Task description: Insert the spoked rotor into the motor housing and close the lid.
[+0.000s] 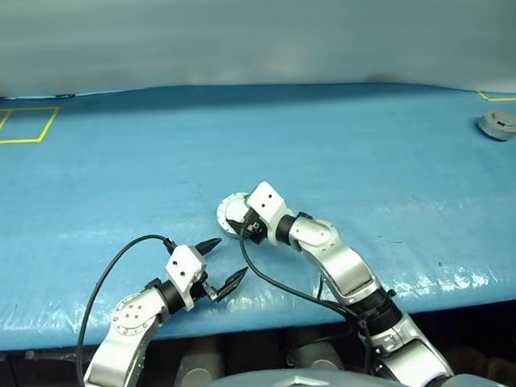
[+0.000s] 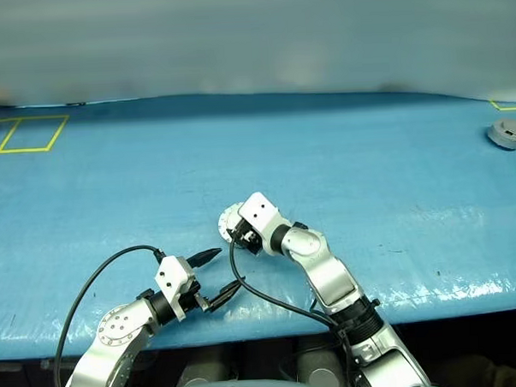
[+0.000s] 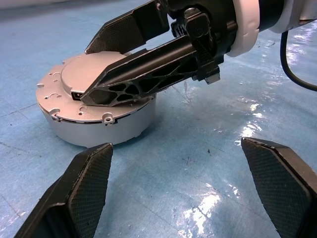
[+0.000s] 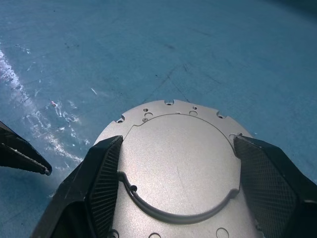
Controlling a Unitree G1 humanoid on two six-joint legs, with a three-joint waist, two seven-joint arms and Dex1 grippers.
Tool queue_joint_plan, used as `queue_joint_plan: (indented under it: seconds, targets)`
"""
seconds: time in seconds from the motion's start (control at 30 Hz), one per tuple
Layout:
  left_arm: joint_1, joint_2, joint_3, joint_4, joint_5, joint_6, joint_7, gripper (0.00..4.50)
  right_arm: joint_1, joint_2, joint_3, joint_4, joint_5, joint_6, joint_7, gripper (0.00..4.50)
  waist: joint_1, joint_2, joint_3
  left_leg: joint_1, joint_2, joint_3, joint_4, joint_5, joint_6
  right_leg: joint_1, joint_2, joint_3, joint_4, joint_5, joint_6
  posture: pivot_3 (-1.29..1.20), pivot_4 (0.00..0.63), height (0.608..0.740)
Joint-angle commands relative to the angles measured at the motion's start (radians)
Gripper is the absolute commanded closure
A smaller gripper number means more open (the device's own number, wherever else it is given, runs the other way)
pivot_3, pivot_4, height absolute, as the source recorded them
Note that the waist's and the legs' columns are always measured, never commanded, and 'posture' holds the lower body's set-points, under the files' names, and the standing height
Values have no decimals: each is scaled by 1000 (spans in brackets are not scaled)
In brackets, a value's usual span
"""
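Right claw (image 4: pixel 173 198) at the motor housing (image 3: pixel 96 106)
You had its fingers straddling the closed grey puck on the desk (image 1: pixel 368 163); your left claw (image 1: pixel 224 265) stood spread, empty.

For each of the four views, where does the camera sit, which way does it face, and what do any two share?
Head stereo pair: looks forward and down over the blue table and both arms.
Left wrist: along the open left gripper towards the round silver-grey housing, right gripper over it.
Right wrist: down onto that housing between its fingers.
Shared: the housing.
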Motion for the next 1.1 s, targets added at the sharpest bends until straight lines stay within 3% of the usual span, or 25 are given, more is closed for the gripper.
queue_joint_plan:
  seconds: [0.03, 0.47, 1.1]
  targets:
    - [-4, -1, 4, -25, -7, -20, 1, 0, -10, -9, 5, 54, -2, -1, 15, 1254, -1, 0, 0, 1, 3, 0, 0, 0, 0, 0, 0, 0, 0, 0, 0, 0, 150, 740]
    - [-3, -1, 10, -25, -9, -19, 4, 0, -86, -32, 8, 142, 5, 5, 96, 1254, -5, 0, 0, 2, 8, 2, 0, 0, 0, 0, 5, 1, 0, 2, -3, 0, 150, 740]
    - [8, -1, 10, -32, -9, -18, 10, 0, -4, -21, 49, 41, 17, 47, 122, 1254, -4, -1, -1, 1, 9, 4, -5, -2, -2, 0, 8, 3, -4, 1, -5, 0, 150, 740]
